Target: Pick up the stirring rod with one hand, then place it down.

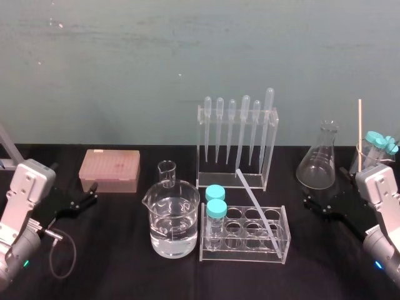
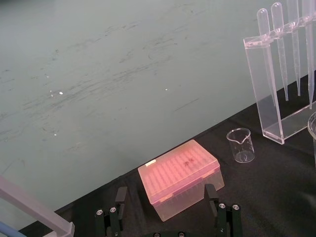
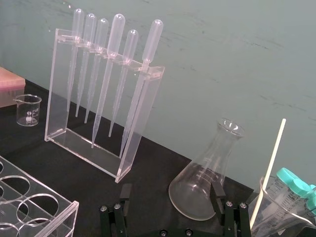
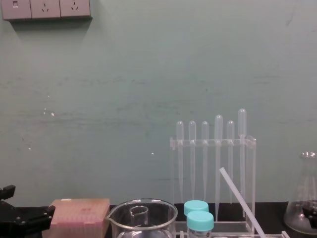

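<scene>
The right pincer (image 3: 171, 188) is hovering low over the table (image 1: 125, 269) on the robot's right. Its two fingers are spread wide and gripping nothing, and the Erlenmeyer flask (image 1: 320, 164) is standing just ahead of it. The left pincer (image 2: 166, 196) is sitting on the far left, likewise spread and empty, facing the pink tip box (image 1: 109, 170).

The stirring rod (image 1: 257, 205) is leaning at a slant in the clear test tube rack (image 1: 284, 215) at the middle of the table. Its lower end is resting in a front well toward the right, and its upper end is tilting back toward the pipette rack (image 1: 201, 144). Two blue-capped tubes (image 1: 215, 209) are standing in the test tube rack's left wells, and a large beaker of water (image 1: 175, 219) is sitting just beside its left end.

The task is looking to be at its very start, with the pick-up not yet begun. The right pincer is probably the better placed of the two. The next move is calling for a reach inward over the test tube rack, with the jaws lining up across the rod's free upper half, clear of the flask and the pipettes. After that come a firm close and a lift along the rod's slant, so that the rack is not dragged.
</scene>
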`<state>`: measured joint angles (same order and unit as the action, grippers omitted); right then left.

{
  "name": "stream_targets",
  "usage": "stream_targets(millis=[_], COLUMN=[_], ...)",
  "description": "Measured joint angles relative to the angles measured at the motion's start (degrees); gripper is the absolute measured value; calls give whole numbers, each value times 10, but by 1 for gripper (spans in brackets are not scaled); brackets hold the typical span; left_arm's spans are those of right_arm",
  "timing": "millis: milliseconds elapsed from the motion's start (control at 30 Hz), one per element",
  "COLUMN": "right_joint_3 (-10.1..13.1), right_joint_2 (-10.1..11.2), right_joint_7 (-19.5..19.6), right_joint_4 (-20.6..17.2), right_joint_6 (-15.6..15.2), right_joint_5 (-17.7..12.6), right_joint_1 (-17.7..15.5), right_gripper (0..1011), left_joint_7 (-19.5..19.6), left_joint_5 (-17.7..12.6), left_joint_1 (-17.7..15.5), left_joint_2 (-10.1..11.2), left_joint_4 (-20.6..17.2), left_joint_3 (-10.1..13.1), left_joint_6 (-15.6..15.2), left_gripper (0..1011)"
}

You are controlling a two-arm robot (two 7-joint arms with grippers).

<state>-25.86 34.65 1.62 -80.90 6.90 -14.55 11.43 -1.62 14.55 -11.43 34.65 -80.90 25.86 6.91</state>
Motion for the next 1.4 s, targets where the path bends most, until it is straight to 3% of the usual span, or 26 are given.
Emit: stream_targets(millis=[1400], right_joint_3=[0], right_joint_2=[0], right_joint_7=[0], right_joint_4=[0], right_joint_6=[0], right_joint_5=[0], right_joint_1=[0], right_gripper=[1003], left_joint_7=[0], left_joint_5=[0], left_joint_1=[0], left_joint_2=[0], left_joint_4=[0], left_joint_3=[0], left_joint_6=[0], left_gripper=[1000])
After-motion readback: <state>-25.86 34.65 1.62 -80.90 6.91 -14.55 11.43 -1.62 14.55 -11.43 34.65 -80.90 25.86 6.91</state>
